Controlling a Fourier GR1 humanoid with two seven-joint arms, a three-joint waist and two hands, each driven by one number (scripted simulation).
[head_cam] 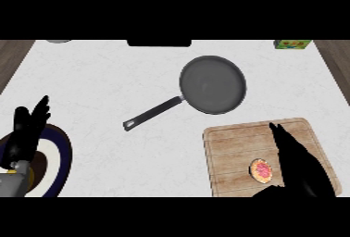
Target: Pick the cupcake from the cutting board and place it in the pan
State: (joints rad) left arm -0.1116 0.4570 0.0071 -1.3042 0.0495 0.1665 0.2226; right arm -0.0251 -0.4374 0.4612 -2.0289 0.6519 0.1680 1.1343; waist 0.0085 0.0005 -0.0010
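Note:
A small cupcake [261,170] with pink and orange topping sits on the wooden cutting board [232,143] at the lower right. My right hand [295,159] hovers over the board just right of the cupcake, fingers straight and pointing away from me, holding nothing. The dark grey pan [212,84] lies empty up the counter, its black handle [152,113] pointing toward the lower left. My left hand [28,126] rests open at the left edge, fingers up.
A white plate with a dark blue rim [60,159] lies under my left forearm at the lower left. A green box [292,44] stands at the back right, and a black object [159,43] at the back centre.

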